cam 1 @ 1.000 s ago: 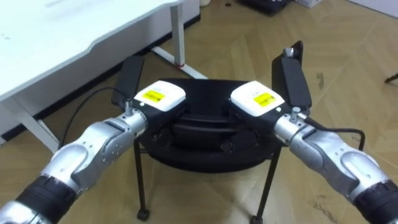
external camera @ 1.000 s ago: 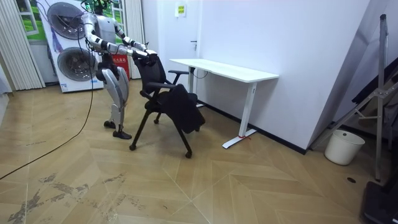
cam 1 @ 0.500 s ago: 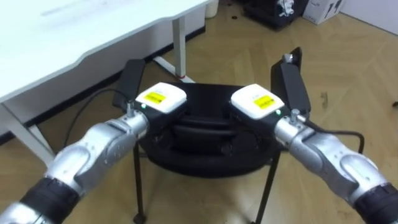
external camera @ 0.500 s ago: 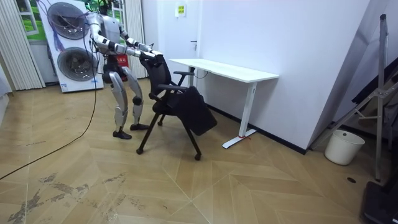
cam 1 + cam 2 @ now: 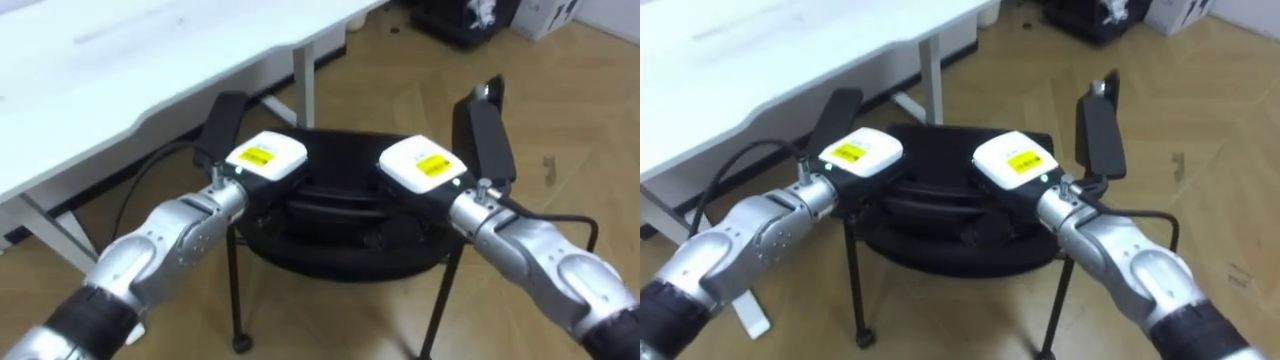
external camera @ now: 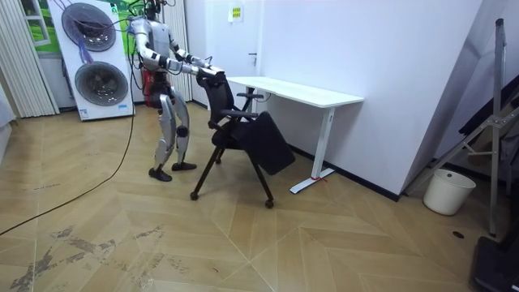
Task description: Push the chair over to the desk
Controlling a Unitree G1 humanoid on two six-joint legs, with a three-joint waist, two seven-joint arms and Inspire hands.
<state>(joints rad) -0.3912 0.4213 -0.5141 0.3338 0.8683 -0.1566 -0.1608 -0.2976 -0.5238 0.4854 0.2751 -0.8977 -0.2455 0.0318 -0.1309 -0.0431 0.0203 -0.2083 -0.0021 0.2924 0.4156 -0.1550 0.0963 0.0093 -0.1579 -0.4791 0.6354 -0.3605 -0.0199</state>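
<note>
A black chair (image 5: pixel 335 245) with two armrests stands just before me, its seat facing the white desk (image 5: pixel 120 60). My left hand (image 5: pixel 262 162) and right hand (image 5: pixel 425 168) both lie on top of the chair's backrest, side by side, backs up. The right eye view has the same left hand (image 5: pixel 858 152) and right hand (image 5: pixel 1012 160) on the chair (image 5: pixel 950 245). In the room view I stand mid-step behind the chair (image 6: pixel 243 134), arms stretched out to its back, and the chair is close to the desk (image 6: pixel 296 92).
The desk's white leg and foot (image 5: pixel 305 80) stand just beyond the chair. Washing machines (image 6: pixel 93 57) are behind me. A white bin (image 6: pixel 448 191) sits by the wall at the room view's right. Dark boxes (image 5: pixel 460 20) lie on the floor past the desk's end.
I have stepped forward, and the chair has moved with me toward the desk, to the room view's right. Both hands have stayed on the backrest.
</note>
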